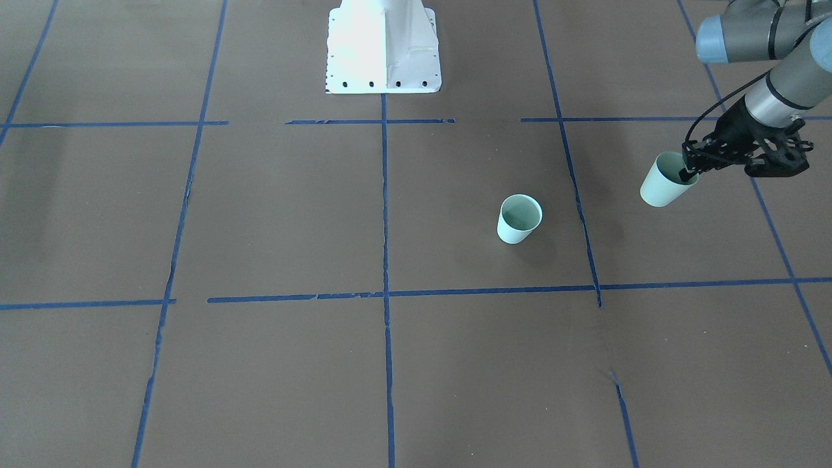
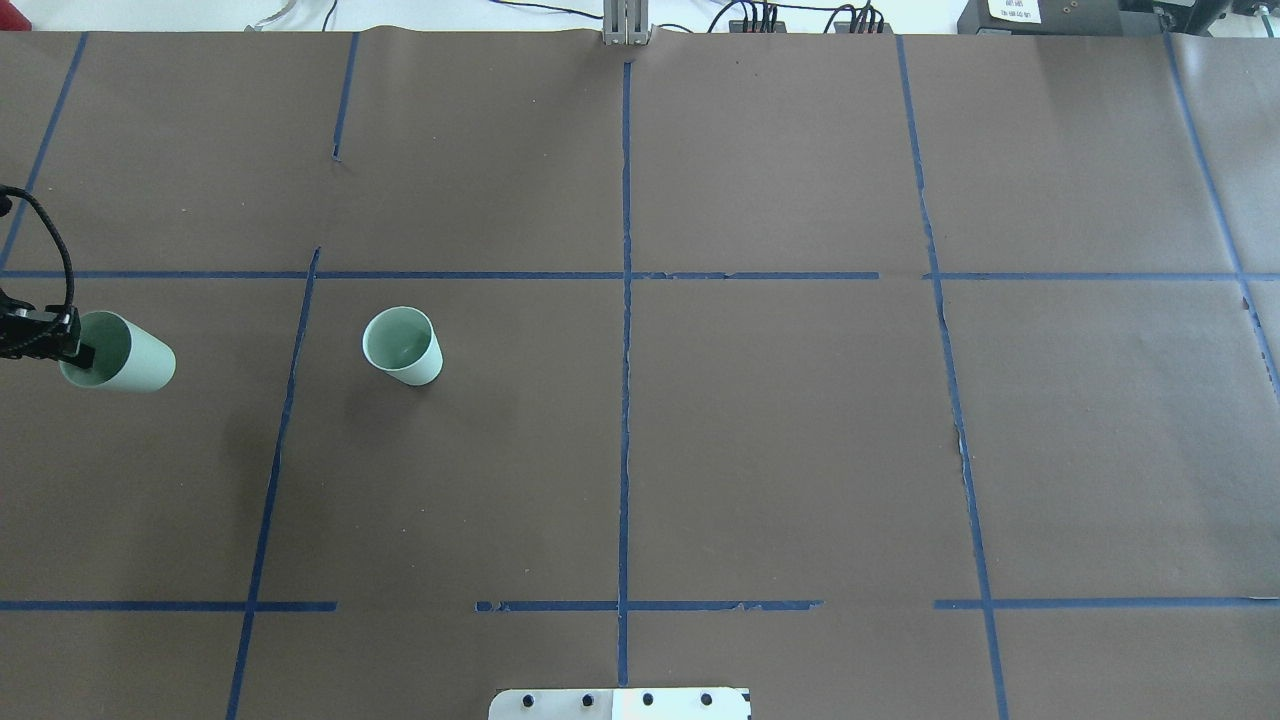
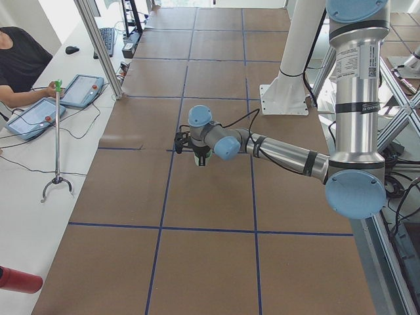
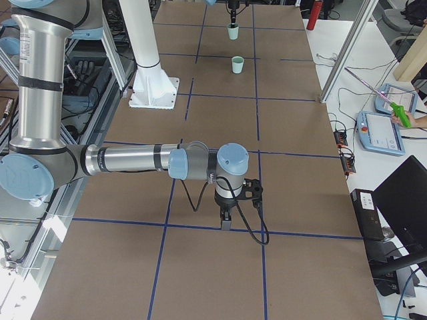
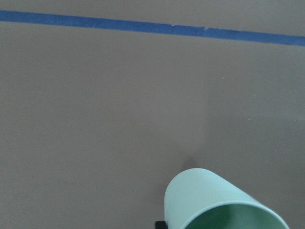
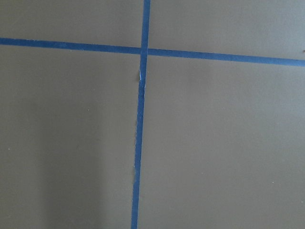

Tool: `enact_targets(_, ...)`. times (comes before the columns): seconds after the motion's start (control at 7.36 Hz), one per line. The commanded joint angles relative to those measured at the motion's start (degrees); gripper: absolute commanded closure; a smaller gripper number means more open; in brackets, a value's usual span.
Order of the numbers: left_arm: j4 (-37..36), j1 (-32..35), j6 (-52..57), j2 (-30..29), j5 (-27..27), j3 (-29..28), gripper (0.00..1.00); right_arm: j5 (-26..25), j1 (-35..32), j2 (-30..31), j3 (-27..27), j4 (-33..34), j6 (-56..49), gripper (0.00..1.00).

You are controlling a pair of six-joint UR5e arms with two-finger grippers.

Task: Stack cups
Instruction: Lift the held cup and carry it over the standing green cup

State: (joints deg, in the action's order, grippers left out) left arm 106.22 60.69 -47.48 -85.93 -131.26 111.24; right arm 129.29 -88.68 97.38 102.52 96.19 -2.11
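One pale mint-green cup (image 1: 519, 219) stands upright and open side up on the brown table, also in the overhead view (image 2: 402, 346). My left gripper (image 1: 686, 173) is shut on the rim of the second cup (image 1: 662, 187), with one finger inside it. It holds that cup about upright above the table, out toward my left of the standing cup and apart from it. The held cup also shows in the overhead view (image 2: 125, 355) and the left wrist view (image 5: 214, 200). My right gripper (image 4: 225, 223) shows only in the exterior right view, over bare paper, and I cannot tell whether it is open.
The white robot base (image 1: 383, 45) stands at the table's robot side. Blue tape lines (image 2: 626, 300) grid the brown paper. An operator (image 3: 16, 62) sits by tablets on the far side table.
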Motion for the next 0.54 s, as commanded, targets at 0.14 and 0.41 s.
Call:
enact_targets(0.14,-16.9,0.8,-6.3,-9.5,0.0,6.4,1.00,0.0,0.0,0.0,0.1,0.0,0.0,0.00)
enact_targets(0.41,-20.8,-3.9,-16.1,-18.4,0.0,5.5,1.00,0.0,0.0,0.0,0.0,0.0,0.0,0.00)
